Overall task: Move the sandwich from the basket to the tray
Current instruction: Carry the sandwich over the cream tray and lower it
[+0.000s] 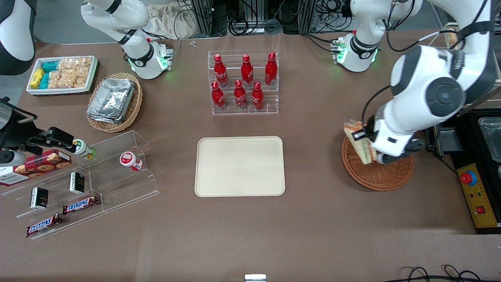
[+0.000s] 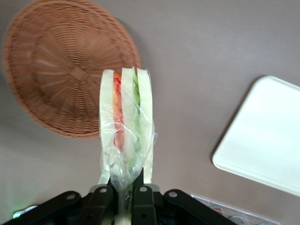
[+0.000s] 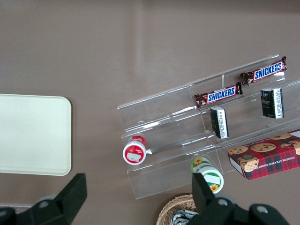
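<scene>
Above the basket (image 1: pixel 377 168) near the tabletop's working-arm end, gripper (image 2: pixel 125 190) is clamped on the wrapped sandwich (image 2: pixel 125 126), lifted clear. Arm hides part of basket rim. Tray (image 1: pixel 240 166) sits mid-table, bare.

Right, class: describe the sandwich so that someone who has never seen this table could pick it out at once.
Start at the cream tray in the middle of the brown table, then look toward the working arm's end, to the round reddish-brown basket. Just above its rim, the gripper is shut on the sandwich. It is the only clear-wrapped wedge of pale bread with orange and green filling.
</scene>
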Available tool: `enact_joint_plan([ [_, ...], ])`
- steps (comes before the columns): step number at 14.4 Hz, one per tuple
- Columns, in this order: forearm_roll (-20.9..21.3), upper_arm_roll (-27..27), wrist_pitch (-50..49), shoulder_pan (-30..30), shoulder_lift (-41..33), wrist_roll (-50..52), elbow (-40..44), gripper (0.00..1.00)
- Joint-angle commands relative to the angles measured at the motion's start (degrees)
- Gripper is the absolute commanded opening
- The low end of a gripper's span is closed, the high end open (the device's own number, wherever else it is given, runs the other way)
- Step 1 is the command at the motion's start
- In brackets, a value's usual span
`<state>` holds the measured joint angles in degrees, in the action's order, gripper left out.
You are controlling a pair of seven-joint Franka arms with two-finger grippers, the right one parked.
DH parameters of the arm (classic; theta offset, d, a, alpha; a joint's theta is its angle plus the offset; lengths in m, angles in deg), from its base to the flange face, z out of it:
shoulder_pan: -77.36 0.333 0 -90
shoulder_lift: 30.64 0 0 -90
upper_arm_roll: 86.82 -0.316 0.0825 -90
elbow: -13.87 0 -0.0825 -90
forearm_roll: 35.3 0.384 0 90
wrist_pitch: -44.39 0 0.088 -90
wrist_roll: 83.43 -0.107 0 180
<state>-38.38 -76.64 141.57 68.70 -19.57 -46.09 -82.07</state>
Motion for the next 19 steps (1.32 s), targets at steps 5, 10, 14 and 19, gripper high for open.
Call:
enact_joint_plan([
  [5, 0.5, 0.3, 0.1, -10.6, 9.5, -0.4, 12.1, 0.00],
  [10, 0.2, 0.6, 10.6, -15.2, 15.6, -0.2, 12.9, 0.00],
  [14, 0.8, 0.9, 19.0, -17.7, 21.3, -0.5, 12.4, 0.00],
  [19, 1.0, 0.9, 26.5, -19.2, 28.4, -0.6, 12.4, 0.00],
])
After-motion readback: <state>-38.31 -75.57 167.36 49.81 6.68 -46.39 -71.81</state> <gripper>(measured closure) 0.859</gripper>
